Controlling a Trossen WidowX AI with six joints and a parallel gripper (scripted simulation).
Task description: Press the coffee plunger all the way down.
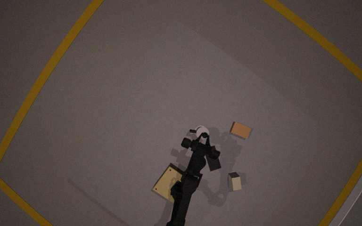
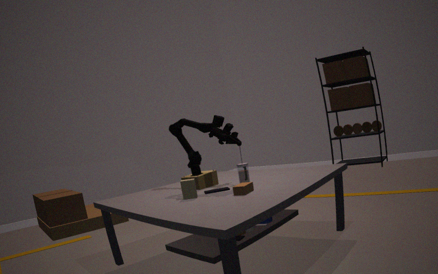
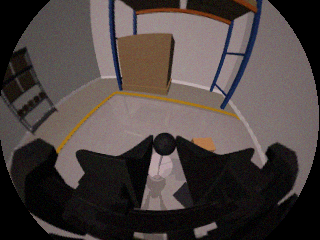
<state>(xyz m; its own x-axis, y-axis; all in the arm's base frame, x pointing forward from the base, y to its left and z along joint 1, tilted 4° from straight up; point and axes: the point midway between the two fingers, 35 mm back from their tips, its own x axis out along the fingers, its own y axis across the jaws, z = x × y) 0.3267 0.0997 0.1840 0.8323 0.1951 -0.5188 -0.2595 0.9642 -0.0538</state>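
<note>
Coffee press (image 2: 243, 172): small clear cylindrical vessel with pale lid, standing upright on the grey table top (image 2: 274, 193), near the table's middle, just ahead of the arm's base. From above, its round white lid (image 1: 201, 130) shows with a short dark handle stub to one side.

Plunger: thin metal rod (image 2: 240, 154) rising straight from the lid, fully raised, ending in a round black knob (image 3: 164, 142). In the wrist view the knob sits between the two finger pads, with the pale lid visible far below it.

Gripper (image 2: 238, 142): black parallel-jaw type, closed on the plunger knob, fingers gripping it from both sides. Black jointed arm (image 2: 187, 142) arches up from the base and reaches forward over the press.

Base mount: flat tan block (image 2: 201, 178) under the arm.

Nearby items on the table:
- Orange-brown rectangular box (image 2: 242, 188), lying flat, just beside the press on the side nearer the exterior camera.
- Flat black rectangular slab (image 2: 217, 190), lying between that box and the next item.
- Pale olive upright box (image 2: 188, 189), near the tan block.

Surroundings: black wire shelving unit (image 2: 352, 106) holding brown cartons and round objects, well apart from the table; stacked brown cardboard cartons (image 2: 61, 208) on the floor; yellow floor lines (image 1: 47, 69).
</note>
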